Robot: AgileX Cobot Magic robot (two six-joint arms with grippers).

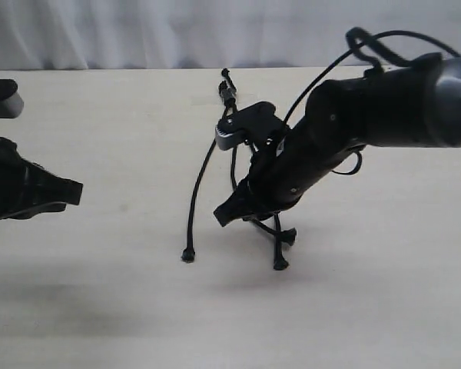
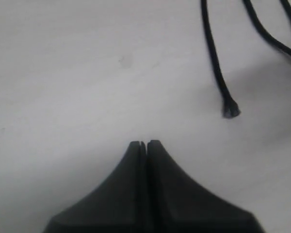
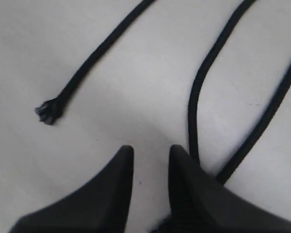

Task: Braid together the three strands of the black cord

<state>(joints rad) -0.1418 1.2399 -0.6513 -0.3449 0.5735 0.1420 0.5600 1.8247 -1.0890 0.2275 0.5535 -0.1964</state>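
The black cord (image 1: 227, 94) lies on the table with its knotted end at the far side. Its left strand (image 1: 197, 192) curves toward me and ends in a knobby tip (image 1: 187, 256). The other two strands (image 1: 279, 231) cross under my right arm, so only parts of them show. My right gripper (image 1: 224, 215) hovers low between the left strand and those two. In the right wrist view this gripper (image 3: 152, 150) is open and holds nothing; one strand (image 3: 196, 97) runs along the outside of a finger. My left gripper (image 2: 144, 143) is shut and empty, short of a strand tip (image 2: 230, 110).
The pale wooden table (image 1: 100, 292) spreads on all sides, with a white curtain (image 1: 138, 31) behind its far edge. The bulky right arm (image 1: 369, 115) and its glossy cables (image 1: 369, 42) hang over the cord's middle. The left arm (image 1: 15, 184) stays at the left edge.
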